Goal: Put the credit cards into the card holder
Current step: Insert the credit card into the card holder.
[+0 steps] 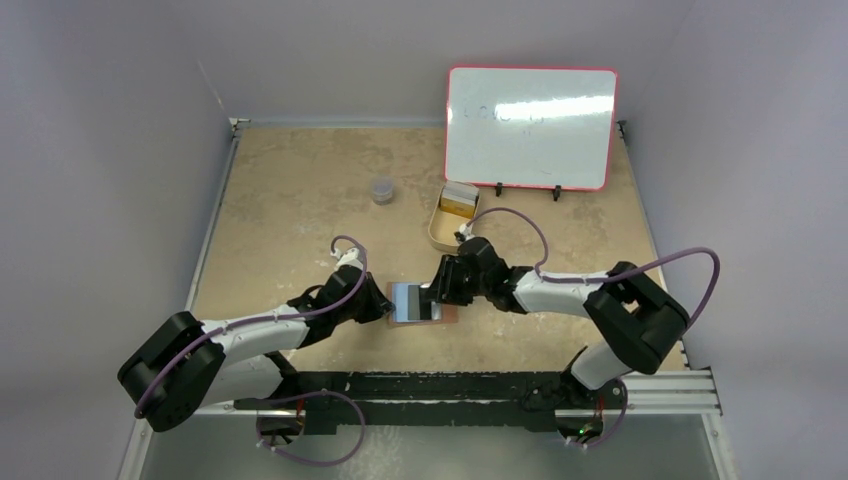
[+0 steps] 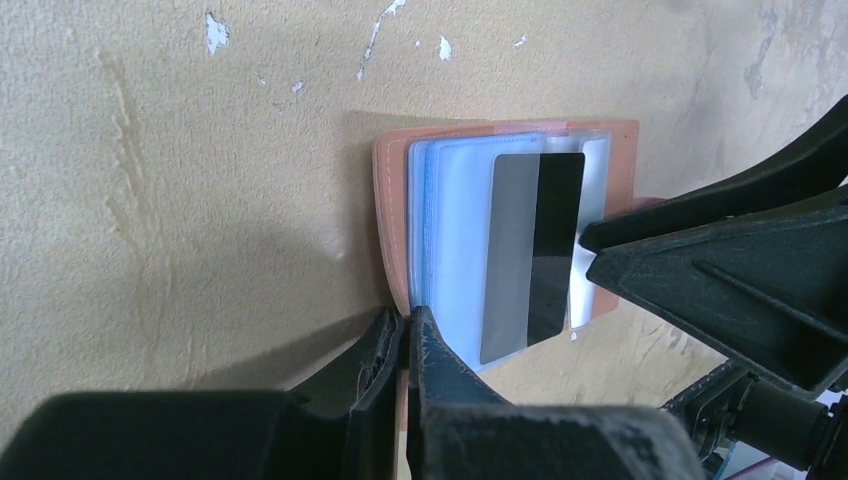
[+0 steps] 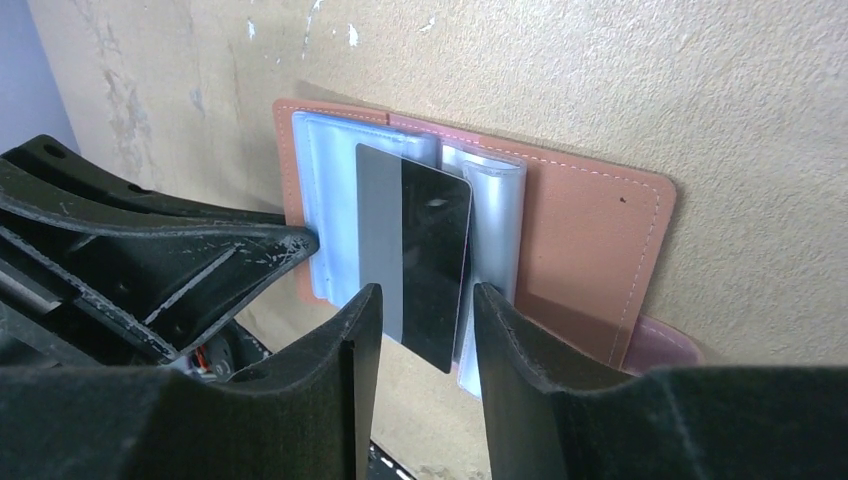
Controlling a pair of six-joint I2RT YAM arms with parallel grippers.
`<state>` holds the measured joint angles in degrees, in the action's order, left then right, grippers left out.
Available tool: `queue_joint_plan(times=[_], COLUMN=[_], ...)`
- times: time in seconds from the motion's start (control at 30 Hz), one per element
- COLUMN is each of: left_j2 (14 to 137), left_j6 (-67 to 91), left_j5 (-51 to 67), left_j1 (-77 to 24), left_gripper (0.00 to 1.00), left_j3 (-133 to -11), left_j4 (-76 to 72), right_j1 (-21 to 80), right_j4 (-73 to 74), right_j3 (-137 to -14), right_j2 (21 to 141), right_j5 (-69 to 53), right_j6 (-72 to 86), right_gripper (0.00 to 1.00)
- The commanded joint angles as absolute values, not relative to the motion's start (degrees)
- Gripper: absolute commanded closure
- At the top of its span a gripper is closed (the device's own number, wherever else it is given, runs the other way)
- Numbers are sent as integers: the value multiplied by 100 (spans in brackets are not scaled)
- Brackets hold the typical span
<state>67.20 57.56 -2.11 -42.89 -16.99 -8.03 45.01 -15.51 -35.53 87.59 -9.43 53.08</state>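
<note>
Lying open on the tan tabletop [image 3: 600, 80], the reddish-brown card holder [image 3: 590, 250] has a grey-and-black credit card [image 3: 415, 250] partly tucked among its clear sleeves [image 3: 330, 200]. The left pincer [image 2: 405, 325] is clamped tight on the holder's edge. The right pincer [image 3: 420, 320] stands parted, straddling the card's free end.

Red-framed whiteboard [image 1: 530, 127] stands upright at far edge of tan worktop [image 1: 290, 200], on black feet [image 1: 498, 187]; faint scribbles on it. Open tan oval tin [image 1: 437, 232] just in front, amber/white contents. Small grey round jar [image 1: 381, 190] left of tin, apart. Worktop surface has white chips.
</note>
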Motion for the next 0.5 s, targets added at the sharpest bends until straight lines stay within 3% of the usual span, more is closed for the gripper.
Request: queue_joint_plan(times=[0.0, 0.47], left_j2=[6633, 6719], left_j6=[5802, 5836], left_j5=[-126, -60], left_j1=[-4321, -4323], left_gripper=[100, 100], left_j3=[-1656, -1660], left_j4=[-925, -1066], right_j1=[4570, 4763], right_j4=[-1415, -1676], right_j3=[-3731, -4081], right_j2=[8836, 9310], right_j5=[-795, -960], right_j6=[5227, 5131], right_gripper=[58, 63])
